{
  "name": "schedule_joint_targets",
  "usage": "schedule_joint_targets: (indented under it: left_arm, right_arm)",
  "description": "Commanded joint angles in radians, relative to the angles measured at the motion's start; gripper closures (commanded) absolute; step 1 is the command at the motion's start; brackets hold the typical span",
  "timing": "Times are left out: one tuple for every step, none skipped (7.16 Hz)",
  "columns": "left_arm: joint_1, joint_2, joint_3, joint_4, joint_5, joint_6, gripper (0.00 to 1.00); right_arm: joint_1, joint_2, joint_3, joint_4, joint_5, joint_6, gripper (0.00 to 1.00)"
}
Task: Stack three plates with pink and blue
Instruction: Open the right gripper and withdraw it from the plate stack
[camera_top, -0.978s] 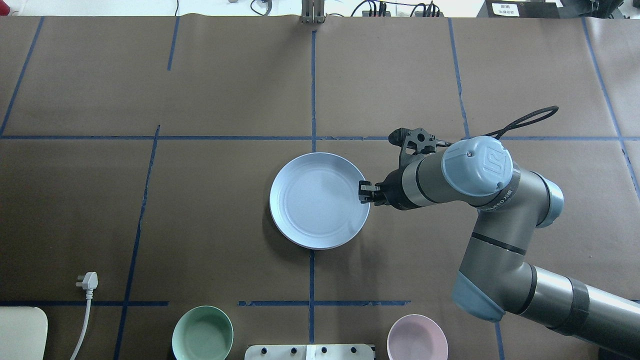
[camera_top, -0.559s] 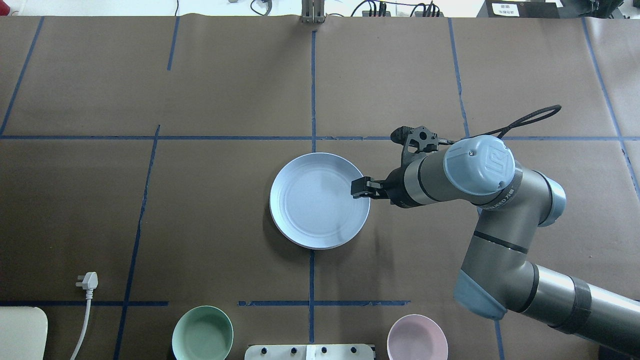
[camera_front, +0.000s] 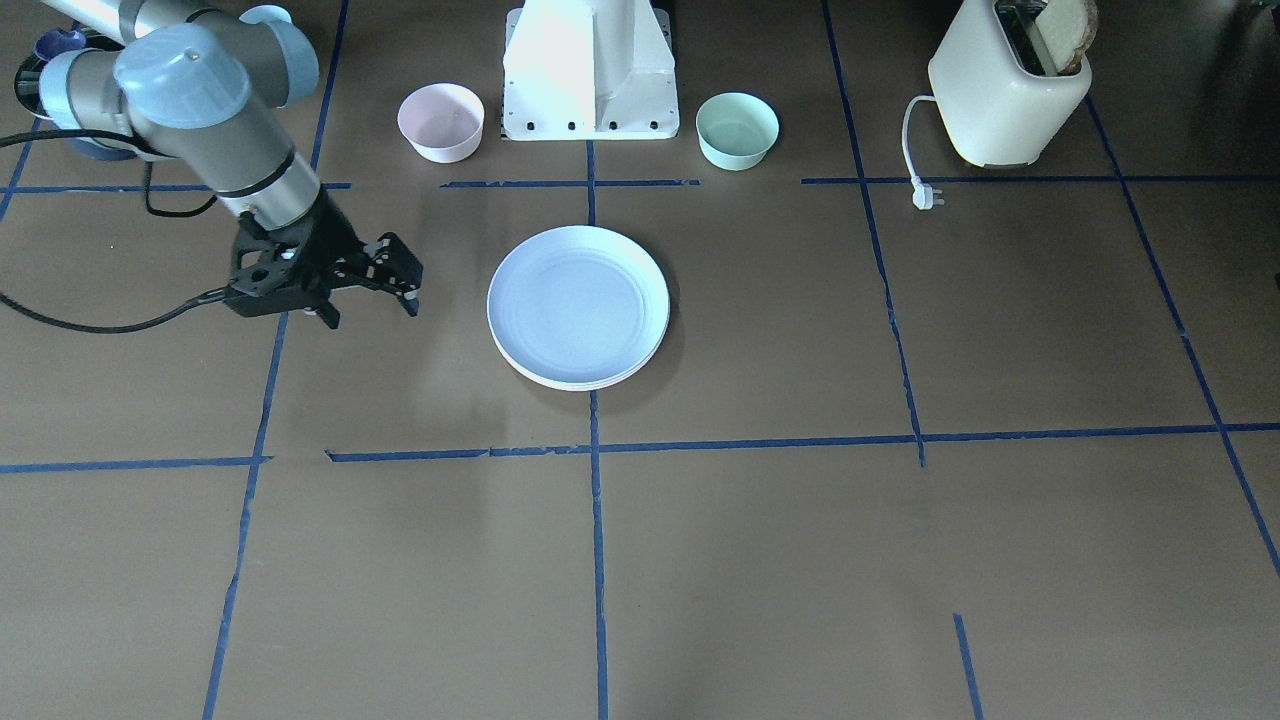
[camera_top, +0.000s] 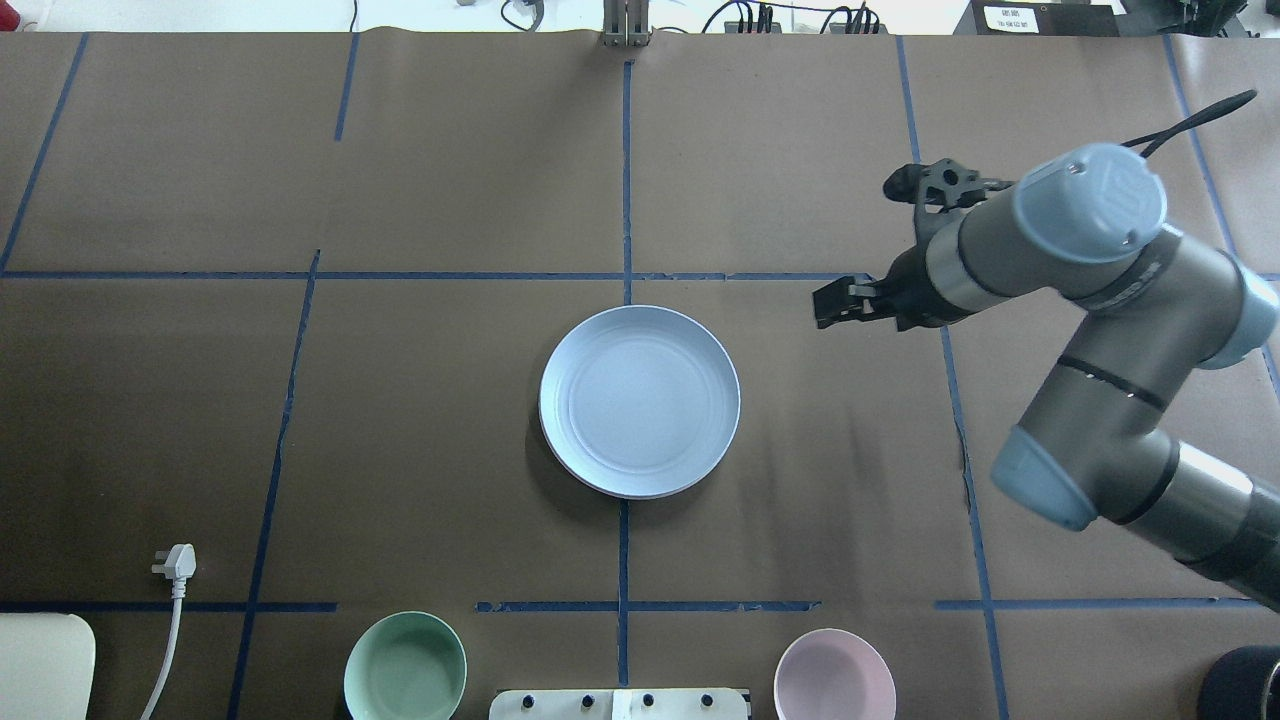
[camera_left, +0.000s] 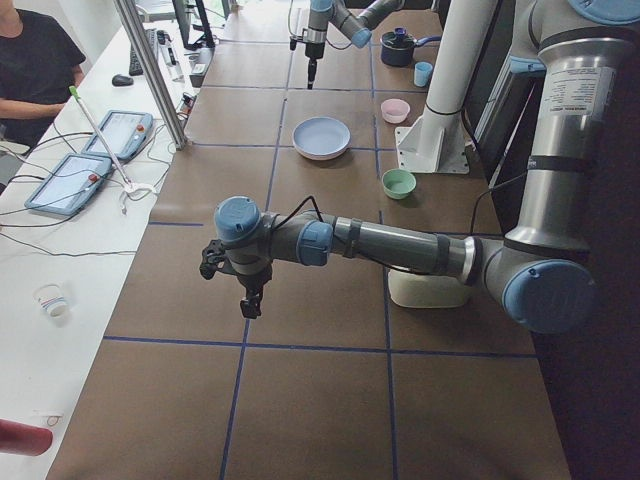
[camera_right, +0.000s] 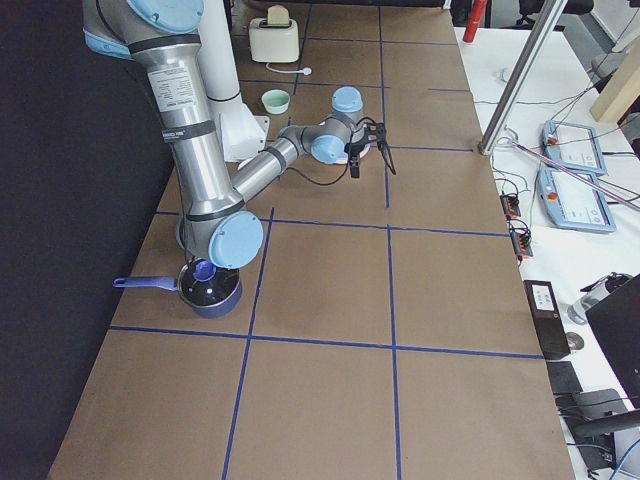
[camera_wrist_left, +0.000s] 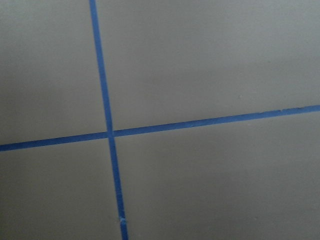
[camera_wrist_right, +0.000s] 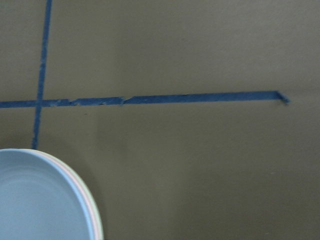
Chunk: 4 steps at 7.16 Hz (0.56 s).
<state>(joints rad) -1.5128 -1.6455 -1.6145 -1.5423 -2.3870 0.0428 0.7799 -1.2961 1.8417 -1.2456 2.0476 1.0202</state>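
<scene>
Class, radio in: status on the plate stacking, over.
Right gripper open, empty, apart from blue plate. Left gripper: empty, open or closed unreadable. Blue plate tops pink plate, cream plate. Pink bowl, green bowl well aside.

Overhead view: fixed behind the robot, looking forward and steeply down, plate stack (camera_top: 640, 400) mid-frame. Front-facing view: fixed across the desk (camera_front: 800, 560), facing the robot, stack central, robot base beyond it. Side views: fixed at either desk end, looking along it, stack distant. Left wrist view: close, straight down on taped desk. Right wrist view: close, stack's rim in the lower-left corner. Overhead and front-facing views share the stack.
</scene>
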Motion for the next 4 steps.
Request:
schedule_joint_targets:
  left_arm:
    - [-0.072,0.006,0.083,0.002,-0.001,0.147,0.0]
    - [-0.078,0.01,0.091,0.002,0.002,0.152,0.0]
    - [-0.078,0.024,0.1,-0.004,0.003,0.153,0.0]
    - [-0.078,0.036,0.102,-0.007,0.006,0.154,0.0]
  right_arm:
    - [0.236,-0.179,-0.007,-0.009,0.165,-0.406,0.0]
    - [0.337,-0.253,-0.022,-0.009,0.231,-0.565,0.0]
    - [0.431,-0.329,-0.053,-0.011,0.294,-0.741,0.0]
    - [0.496,-0.376,-0.07,-0.012,0.302,-0.834,0.0]
